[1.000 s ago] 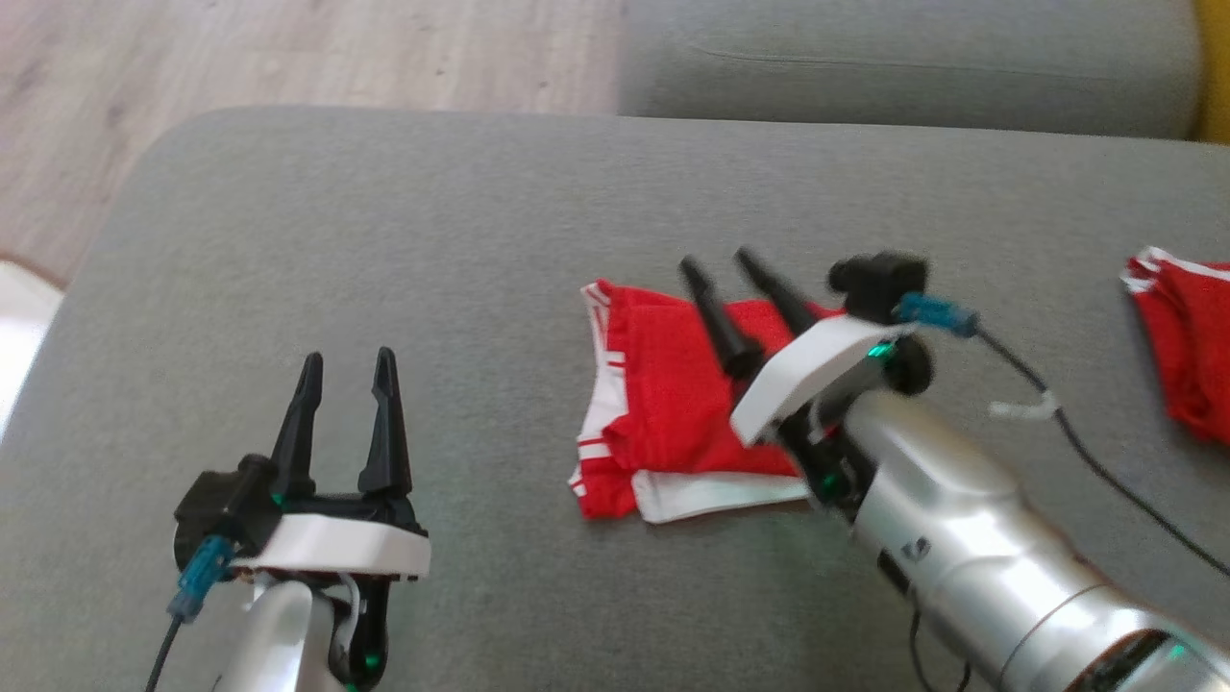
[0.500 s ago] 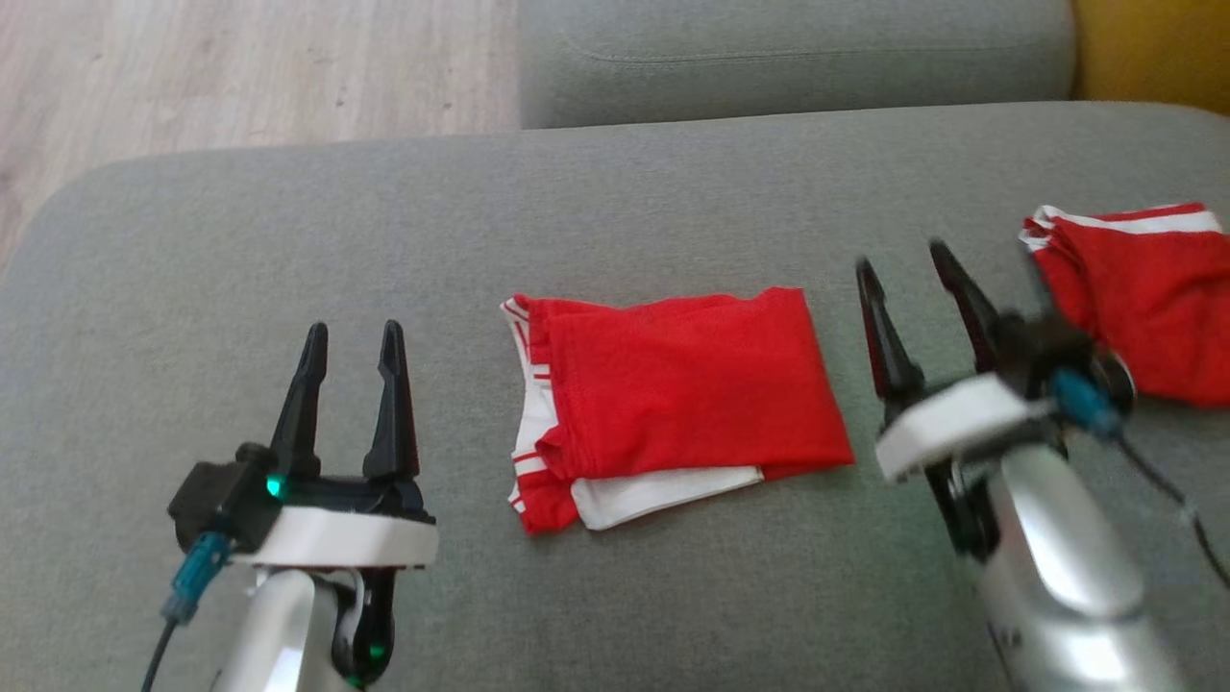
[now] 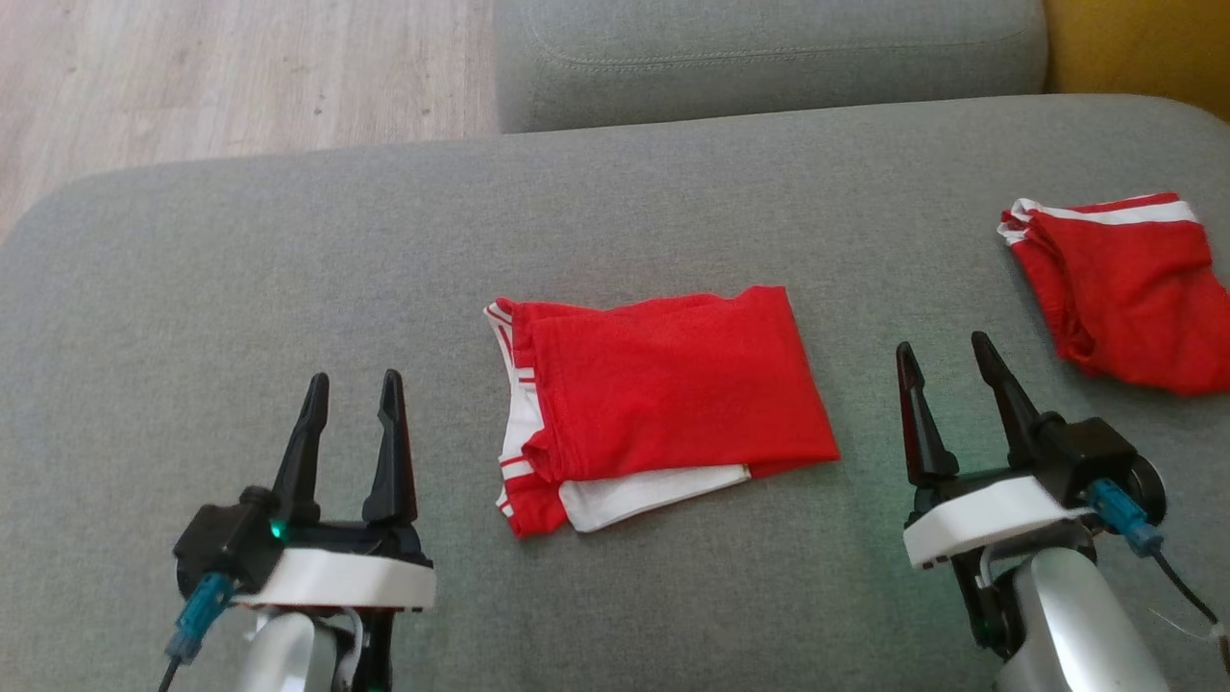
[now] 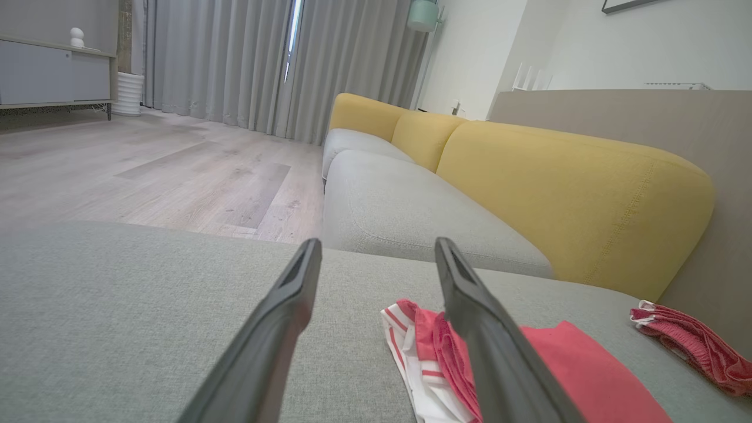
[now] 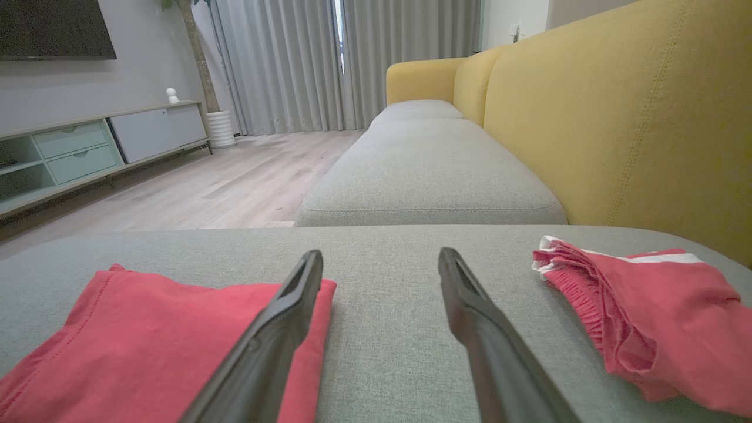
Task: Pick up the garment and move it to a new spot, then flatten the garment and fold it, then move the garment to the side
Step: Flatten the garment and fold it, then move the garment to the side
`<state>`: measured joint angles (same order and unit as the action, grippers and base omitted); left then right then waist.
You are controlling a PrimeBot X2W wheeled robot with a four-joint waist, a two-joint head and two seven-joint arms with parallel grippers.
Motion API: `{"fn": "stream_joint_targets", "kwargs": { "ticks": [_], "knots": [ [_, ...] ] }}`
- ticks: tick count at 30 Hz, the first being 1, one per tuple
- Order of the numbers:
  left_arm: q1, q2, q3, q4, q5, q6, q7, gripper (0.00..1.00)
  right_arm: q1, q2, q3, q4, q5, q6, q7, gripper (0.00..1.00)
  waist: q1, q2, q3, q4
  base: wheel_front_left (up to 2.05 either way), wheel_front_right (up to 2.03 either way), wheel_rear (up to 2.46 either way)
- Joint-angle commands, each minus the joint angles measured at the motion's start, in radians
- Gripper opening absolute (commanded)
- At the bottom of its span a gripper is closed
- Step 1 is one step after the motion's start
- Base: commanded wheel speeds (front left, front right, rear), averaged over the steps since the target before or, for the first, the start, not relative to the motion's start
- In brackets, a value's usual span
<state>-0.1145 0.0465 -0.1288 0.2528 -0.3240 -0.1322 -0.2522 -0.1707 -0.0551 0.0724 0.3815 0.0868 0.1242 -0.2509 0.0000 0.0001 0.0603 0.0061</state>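
Grey fabric sofa cushion (image 3: 240,269) stretches wide, with pale wooden floor (image 3: 240,67) beyond its far edge. Right at the middle of it lies the folded red garment with white trim (image 3: 663,394), flat and apart from both grippers. The left gripper (image 3: 355,378) is off to its left, fingers spread and empty. The right gripper (image 3: 942,343) is just beside its right edge, fingers parted too, holding nothing. Further right, a second, crumpled red garment with a white band (image 3: 1124,288) rests on the cushion near the mustard-yellow sofa backrest (image 5: 617,117).
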Motion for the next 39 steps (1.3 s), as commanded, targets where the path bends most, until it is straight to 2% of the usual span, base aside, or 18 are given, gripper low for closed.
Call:
{"fn": "stream_joint_targets", "kwargs": {
  "ticks": [1, 10, 15, 28, 38, 39],
  "knots": [
    [-0.025, 0.004, 0.034, -0.031, 0.008, 0.002, -0.01, 1.0, -0.025, 0.005, 0.027, -0.04, 0.003, 0.007, -0.011, 1.0, 0.0, -0.0001, 0.002, 0.002, 0.0, 0.0, 0.0],
    [-0.054, 0.004, 0.008, -0.028, 0.019, 0.002, -0.01, 1.0, -0.078, 0.005, 0.029, -0.005, -0.02, 0.007, -0.011, 1.0, 0.0, -0.0001, 0.041, 0.028, 0.0, 0.0, 0.0],
    [-0.075, 0.004, -0.007, -0.03, 0.021, 0.002, -0.01, 1.0, -0.139, 0.005, 0.03, 0.06, -0.029, 0.007, -0.003, 1.0, 0.0, -0.0001, 0.073, 0.053, 0.0, 0.0, 0.0],
    [-0.104, 0.004, -0.043, -0.018, 0.018, 0.002, -0.01, 1.0, -0.242, 0.005, 0.034, 0.345, 0.008, 0.007, 0.065, 1.0, 0.0, -0.0001, 0.104, 0.132, 0.0, 0.0, 0.0],
    [-0.102, 0.004, -0.05, -0.008, 0.019, 0.002, -0.01, 1.0, -0.293, 0.005, 0.114, 0.5, 0.063, 0.007, 0.099, 1.0, 0.0, -0.0001, 0.103, 0.163, 0.0, 0.0, 0.0],
    [-0.101, 0.004, -0.05, -0.007, 0.019, 0.002, -0.01, 1.0, -0.297, 0.005, 0.124, 0.509, 0.067, 0.007, 0.101, 0.42, 0.0, -0.0001, 0.102, 0.163, 0.0, 0.0, 0.0]
  ]
}}
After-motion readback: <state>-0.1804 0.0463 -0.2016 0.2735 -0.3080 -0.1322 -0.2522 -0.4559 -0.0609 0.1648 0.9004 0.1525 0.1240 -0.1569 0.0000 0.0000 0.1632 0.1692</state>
